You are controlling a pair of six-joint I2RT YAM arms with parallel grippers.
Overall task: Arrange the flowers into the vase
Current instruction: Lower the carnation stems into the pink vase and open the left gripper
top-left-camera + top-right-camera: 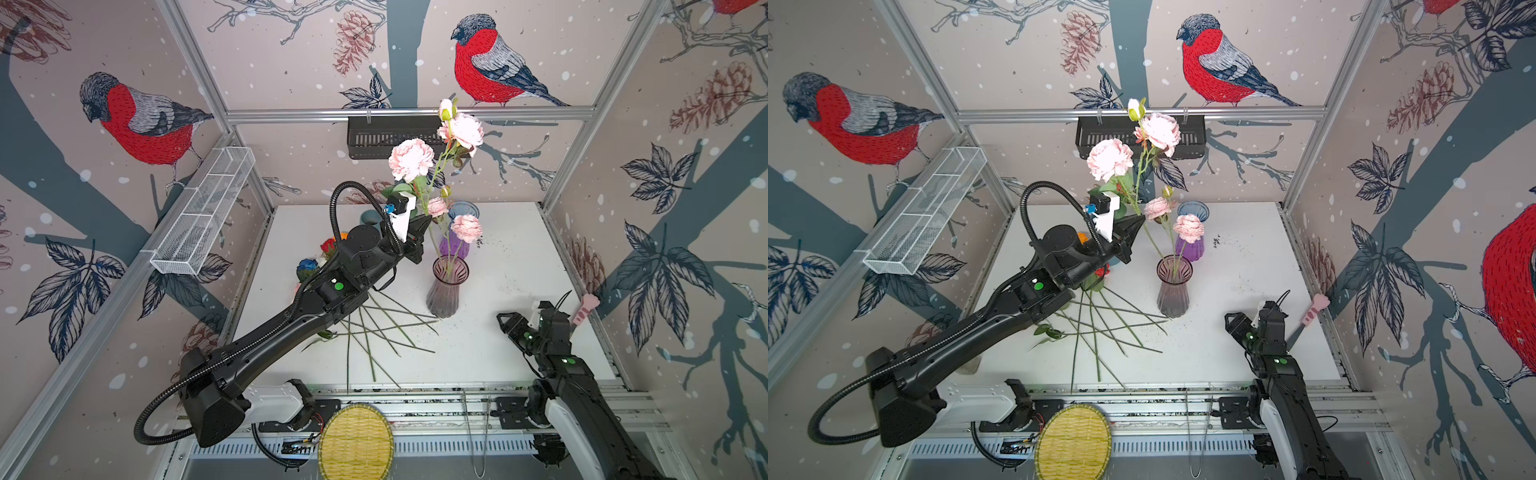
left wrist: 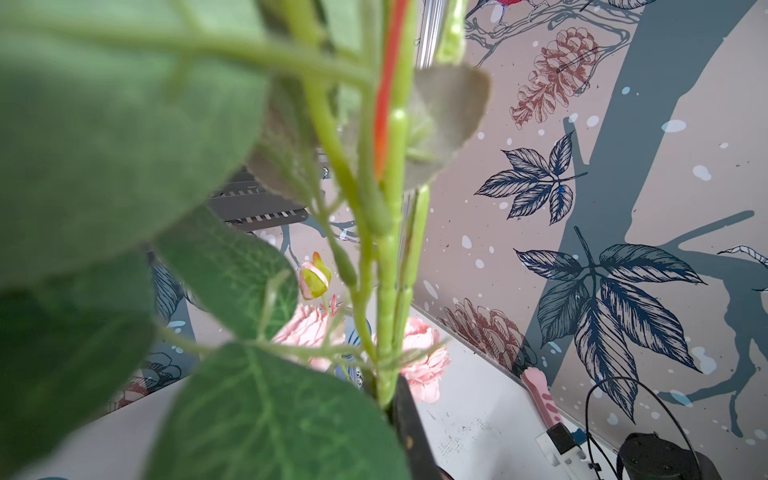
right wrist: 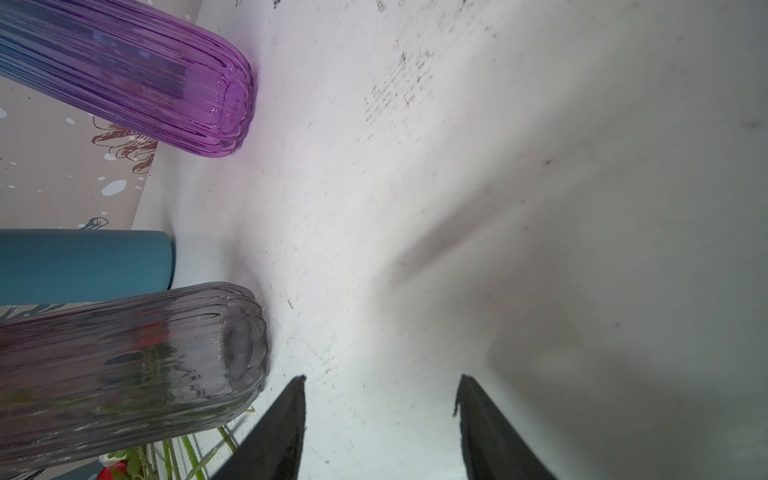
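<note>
Above the smoky vase [image 1: 446, 291], the left gripper [image 1: 1140, 220] pinches a pink carnation spray [image 1: 411, 160] by its green stem, blooms fanning higher; the right gripper [image 3: 380, 382] gapes empty beside the vase.

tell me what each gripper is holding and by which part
The left gripper is shut on the pink carnation spray, pinching its green stem partway up; the right gripper is open and holds nothing.

Walls [image 1: 291, 62]: bird/pinecone wallpaper, alu frame [image 1: 291, 114]. White tabletop [image 1: 498, 353], dirt specks. Wire basket [image 1: 203, 212] on left wall, black basket [image 1: 374, 141] at back. Yellow woven mat [image 1: 355, 442] at front edge.
</note>
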